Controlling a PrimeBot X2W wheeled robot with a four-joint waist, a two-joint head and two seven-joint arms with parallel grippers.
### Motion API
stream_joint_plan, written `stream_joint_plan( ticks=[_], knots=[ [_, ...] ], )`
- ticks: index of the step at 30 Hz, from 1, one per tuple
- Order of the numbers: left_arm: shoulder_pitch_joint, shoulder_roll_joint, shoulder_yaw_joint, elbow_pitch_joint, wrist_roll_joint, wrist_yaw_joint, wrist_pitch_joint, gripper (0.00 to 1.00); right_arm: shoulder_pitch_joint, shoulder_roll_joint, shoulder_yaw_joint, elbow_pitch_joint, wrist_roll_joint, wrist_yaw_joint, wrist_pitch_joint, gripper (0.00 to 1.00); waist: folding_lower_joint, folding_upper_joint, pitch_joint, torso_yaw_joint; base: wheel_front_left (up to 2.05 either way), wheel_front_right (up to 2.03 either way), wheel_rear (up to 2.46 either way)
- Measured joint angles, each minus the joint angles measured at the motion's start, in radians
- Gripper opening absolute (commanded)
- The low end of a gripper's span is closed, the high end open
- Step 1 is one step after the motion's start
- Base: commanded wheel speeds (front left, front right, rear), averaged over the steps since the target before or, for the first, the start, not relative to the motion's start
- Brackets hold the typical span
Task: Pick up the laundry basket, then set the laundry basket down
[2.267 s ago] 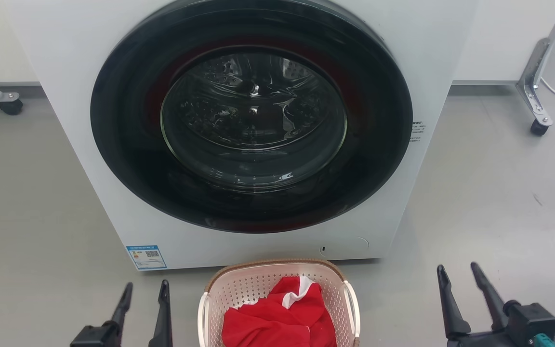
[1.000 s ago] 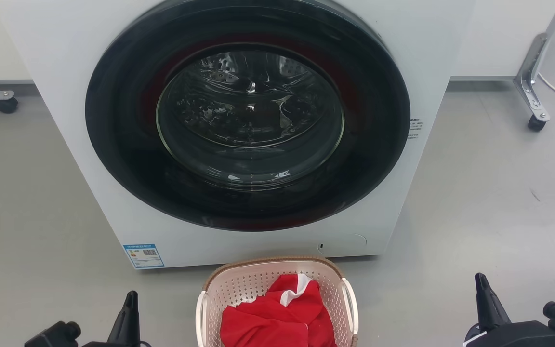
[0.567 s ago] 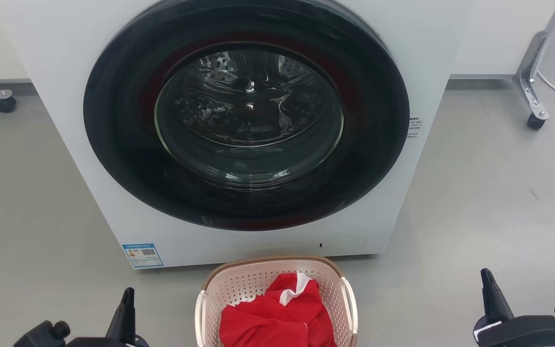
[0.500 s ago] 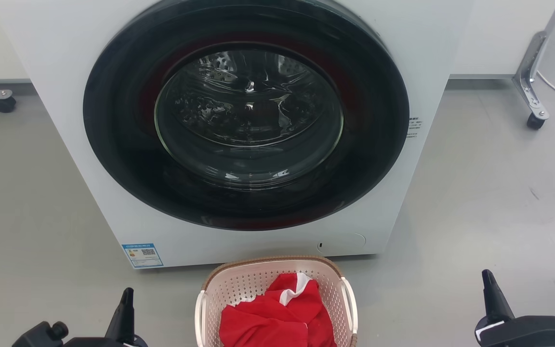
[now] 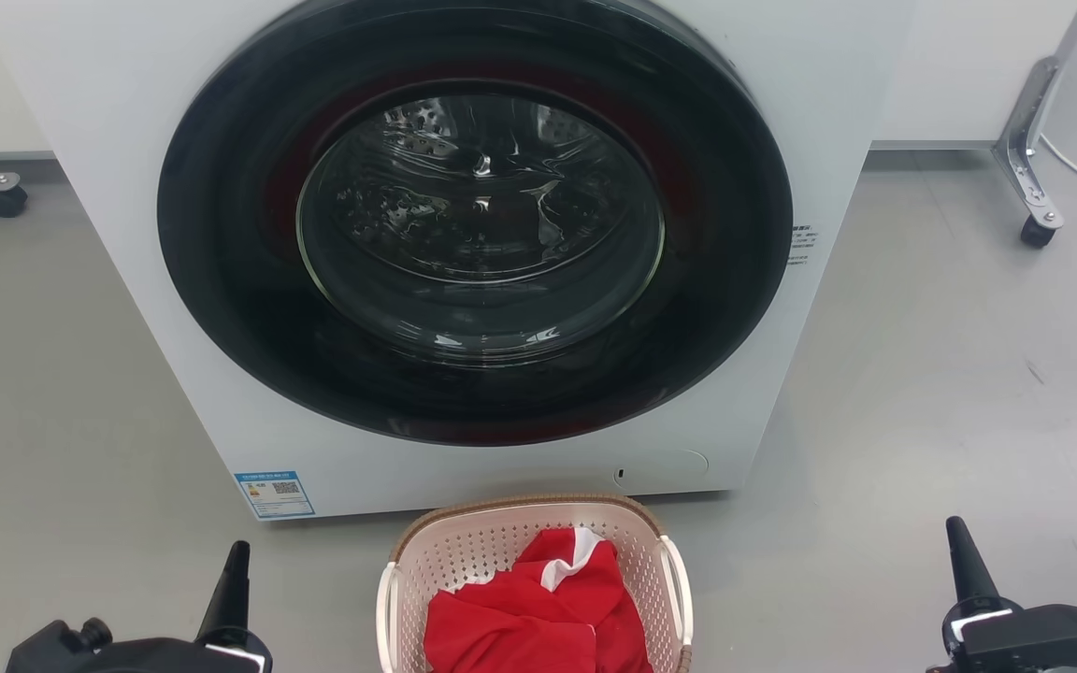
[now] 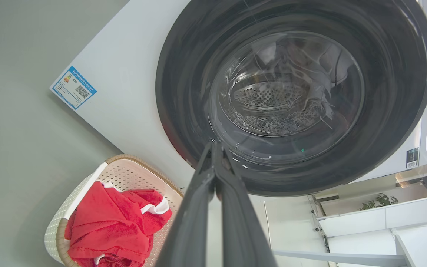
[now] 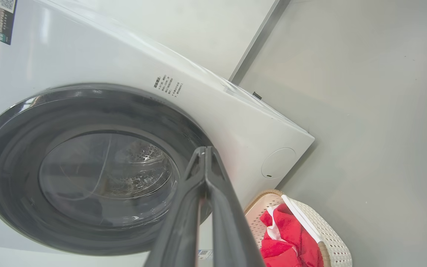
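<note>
The left gripper (image 5: 237, 556) has its two fingers pressed together with nothing between them; the right gripper (image 5: 957, 540) is likewise closed and empty, as both wrist views show. The laundry basket (image 5: 464, 556) sits on the grey floor (image 5: 922, 374) between them, to the right of the left gripper and to the left of the right gripper; it is apart from both and nearer the left one. A white handle (image 5: 387, 598) faces the left gripper; the other handle (image 5: 681, 589) faces the right. A red cloth (image 5: 529, 608) lies inside the basket; the washing machine (image 5: 828, 93) stands just beyond the basket, ahead of both sets of fingertips.
</note>
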Motion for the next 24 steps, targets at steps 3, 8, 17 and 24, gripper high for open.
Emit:
stream_joint_plan(
  ticks=[3, 8, 17, 24],
  knots=[
    [-0.009, -0.006, 0.007, 0.004, -0.03, -0.008, 0.008, 0.0, -0.005, 0.004, -0.015, 0.001, 0.04, 0.009, 0.01, 0.0, 0.0, 0.0, 0.001, -0.001, 0.0, 0.0, 0.0],
    [-0.01, -0.012, 0.022, 0.014, -0.092, -0.018, 0.021, 0.0, -0.005, 0.015, -0.037, 0.006, 0.102, 0.018, 0.03, 0.0, 0.0, 0.0, 0.002, -0.002, 0.0, 0.0, 0.0],
    [-0.03, -0.019, 0.049, 0.028, -0.206, -0.038, 0.044, 0.0, -0.016, 0.033, -0.078, 0.016, 0.214, 0.042, 0.06, 0.0, 0.0, 0.0, 0.004, -0.004, 0.0, 0.0, 0.0],
    [-0.049, -0.024, 0.072, 0.042, -0.289, -0.062, 0.062, 0.0, -0.025, 0.046, -0.11, 0.026, 0.299, 0.058, 0.086, 0.0, 0.0, 0.0, 0.006, -0.005, 0.0, 0.0, 0.0]
  ],
)
